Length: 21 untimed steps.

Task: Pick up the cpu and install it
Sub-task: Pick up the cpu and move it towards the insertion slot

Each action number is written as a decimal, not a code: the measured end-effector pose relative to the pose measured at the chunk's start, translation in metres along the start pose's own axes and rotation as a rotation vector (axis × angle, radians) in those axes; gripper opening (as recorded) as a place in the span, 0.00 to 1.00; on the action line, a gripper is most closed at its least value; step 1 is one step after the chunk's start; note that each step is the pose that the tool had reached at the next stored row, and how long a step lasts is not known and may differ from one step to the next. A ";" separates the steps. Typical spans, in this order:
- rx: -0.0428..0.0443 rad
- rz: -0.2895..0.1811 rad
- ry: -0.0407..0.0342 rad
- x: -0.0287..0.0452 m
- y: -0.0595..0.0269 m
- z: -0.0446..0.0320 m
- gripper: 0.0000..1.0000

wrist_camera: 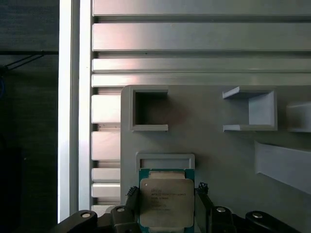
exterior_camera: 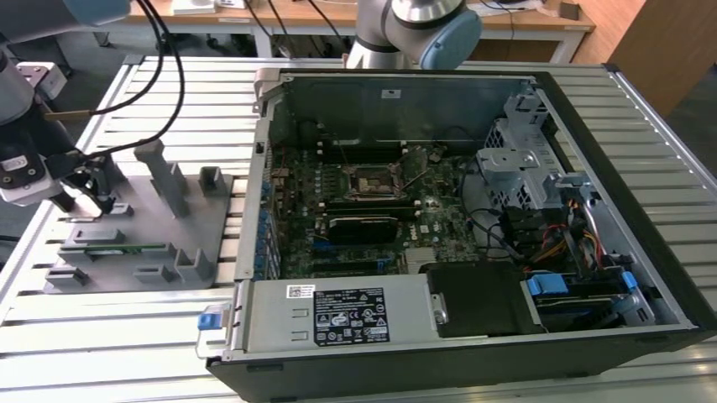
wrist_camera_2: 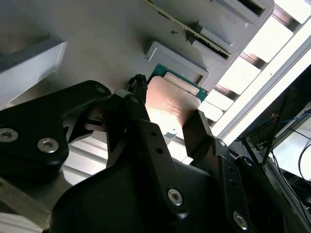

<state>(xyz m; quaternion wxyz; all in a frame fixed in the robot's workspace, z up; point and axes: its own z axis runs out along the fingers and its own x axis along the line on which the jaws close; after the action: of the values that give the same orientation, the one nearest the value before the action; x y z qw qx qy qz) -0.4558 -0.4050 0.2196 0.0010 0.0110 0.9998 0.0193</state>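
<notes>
The cpu (wrist_camera: 166, 204), a small square chip with a silvery top and a green rim, sits between the black fingers (wrist_camera: 131, 192) of my gripper (wrist_camera: 166, 191). Both fingers press against its opposite edges, so the gripper is shut on it. In the second wrist view the cpu (wrist_camera_2: 172, 104) shows its pale metal top between the same fingers (wrist_camera_2: 138, 97). The exterior view has my gripper (exterior_camera: 96, 204) low over the grey fixture plate (exterior_camera: 146, 227) at the exterior view's left, well apart from the motherboard socket (exterior_camera: 367, 182) inside the open case (exterior_camera: 627, 168).
The fixture plate carries upright grey posts (exterior_camera: 168, 180) and small brackets, with a green memory stick (exterior_camera: 107, 248) lying in one holder. Cables (exterior_camera: 168, 75) hang near the arm. A drive cage (exterior_camera: 515, 159) and the silver power supply (exterior_camera: 482, 298) crowd the case. Everything rests on a slatted metal table (exterior_camera: 112, 336).
</notes>
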 end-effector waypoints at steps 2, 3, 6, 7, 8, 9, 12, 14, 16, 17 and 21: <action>0.0003 0.000 0.0000 0.0000 0.0002 -0.0018 0.54; 0.0005 0.000 0.0000 0.0000 0.0003 -0.0030 0.54; 0.0005 0.000 -0.0002 -0.0001 0.0005 -0.0051 0.54; 0.0007 0.000 -0.0002 0.0000 0.0007 -0.0056 0.54; 0.0009 0.000 0.0000 0.0000 0.0007 -0.0063 0.54; 0.0010 0.000 0.0001 0.0000 0.0007 -0.0069 0.54; 0.0010 0.000 0.0000 0.0000 0.0009 -0.0091 0.54; 0.0009 0.000 -0.0001 0.0000 0.0010 -0.0106 0.54; 0.0009 0.000 -0.0001 0.0000 0.0010 -0.0118 0.54; 0.0009 0.000 -0.0001 0.0000 0.0010 -0.0124 0.54; 0.0009 0.000 -0.0002 0.0000 0.0011 -0.0138 0.54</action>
<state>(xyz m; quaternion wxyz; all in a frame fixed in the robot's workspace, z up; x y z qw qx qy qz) -0.4558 -0.4045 0.2334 0.0010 0.0110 0.9998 0.0188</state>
